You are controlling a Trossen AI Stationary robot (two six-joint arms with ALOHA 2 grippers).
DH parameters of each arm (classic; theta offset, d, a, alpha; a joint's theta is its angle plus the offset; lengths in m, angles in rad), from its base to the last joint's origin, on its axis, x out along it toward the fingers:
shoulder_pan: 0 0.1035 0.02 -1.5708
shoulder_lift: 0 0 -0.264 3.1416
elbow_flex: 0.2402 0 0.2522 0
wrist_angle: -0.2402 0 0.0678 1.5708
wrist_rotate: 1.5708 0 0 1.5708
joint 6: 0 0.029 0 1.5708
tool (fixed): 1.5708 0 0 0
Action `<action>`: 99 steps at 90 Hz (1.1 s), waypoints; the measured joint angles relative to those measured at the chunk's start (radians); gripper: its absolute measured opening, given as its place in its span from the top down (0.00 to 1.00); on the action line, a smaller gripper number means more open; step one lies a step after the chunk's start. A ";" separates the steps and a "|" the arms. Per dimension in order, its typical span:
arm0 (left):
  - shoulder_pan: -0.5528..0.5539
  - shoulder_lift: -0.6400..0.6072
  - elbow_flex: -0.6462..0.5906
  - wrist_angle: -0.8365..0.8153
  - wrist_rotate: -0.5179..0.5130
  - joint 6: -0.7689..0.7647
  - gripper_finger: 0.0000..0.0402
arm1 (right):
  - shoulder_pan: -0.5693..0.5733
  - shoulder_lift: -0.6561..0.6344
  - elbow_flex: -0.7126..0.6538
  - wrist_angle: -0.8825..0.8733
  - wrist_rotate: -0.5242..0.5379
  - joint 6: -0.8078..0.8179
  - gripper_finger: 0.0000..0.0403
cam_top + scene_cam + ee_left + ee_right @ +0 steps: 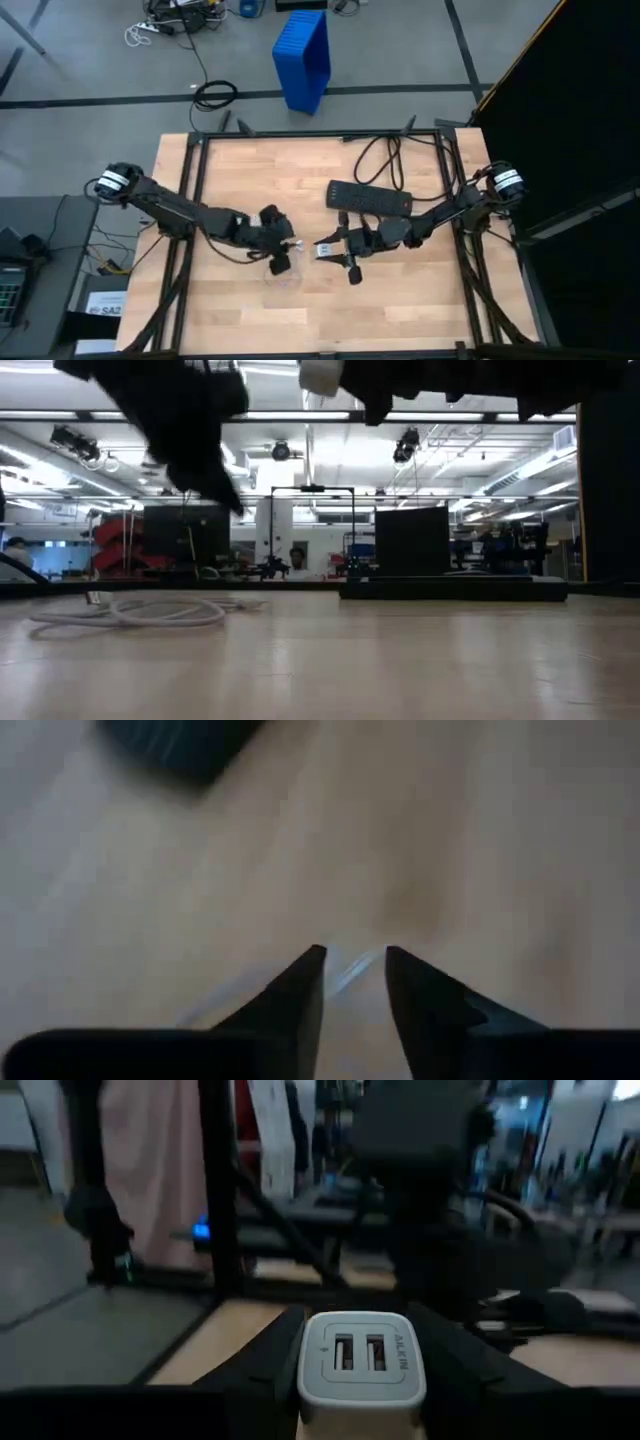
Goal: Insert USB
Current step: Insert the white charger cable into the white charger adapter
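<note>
The USB, a thin white cable (130,612), lies in a loose coil on the wooden table, seen from above near the middle (283,275). My left gripper (283,246) hangs above it, open and pointing down. A stretch of the cable (350,970) shows on the table past the gap between its fingers (355,960). My right gripper (328,249) is close beside it, shut on a white two-port charger (362,1360), held high over the table (320,375). A black power strip (370,197) lies flat behind them. My right gripper pinches the charger by its two opposite side walls (306,1372), one dark finger (255,1370) on each side. The fingers come level from the table's right side. The charger is lifted clear of the table, and its face with the two ports shows to the wrist camera.
The power strip (450,588) has a thick black cord (385,160) that loops toward the far edge. Black frame rails (195,180) run along the table's sides. A blue crate (303,55) stands on the floor beyond the far edge. Bare wood lies near the front edge.
</note>
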 joint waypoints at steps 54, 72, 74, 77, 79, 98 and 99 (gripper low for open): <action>0.058 0.203 -0.002 0.691 0.030 0.265 0.55 | -0.044 0.001 -0.136 0.260 -0.067 0.063 0.71; 0.066 0.207 -0.003 0.754 0.085 0.296 0.55 | -0.044 0.001 -0.135 0.229 -0.064 0.063 0.71; 0.066 0.207 -0.003 0.753 0.085 0.297 0.55 | -0.044 0.001 -0.136 0.227 -0.064 0.063 0.71; 0.066 0.207 -0.003 0.754 0.091 0.297 0.55 | -0.044 0.001 -0.136 0.223 -0.064 0.064 0.71; 0.066 0.207 -0.003 0.755 0.096 0.297 0.55 | -0.044 0.001 -0.136 0.222 -0.064 0.065 0.71; 0.062 0.205 -0.003 0.774 0.153 0.291 0.51 | -0.044 0.001 -0.136 0.211 -0.064 0.069 0.71; 0.061 0.204 -0.003 0.777 0.154 0.290 0.51 | -0.044 0.001 -0.136 0.213 -0.064 0.069 0.71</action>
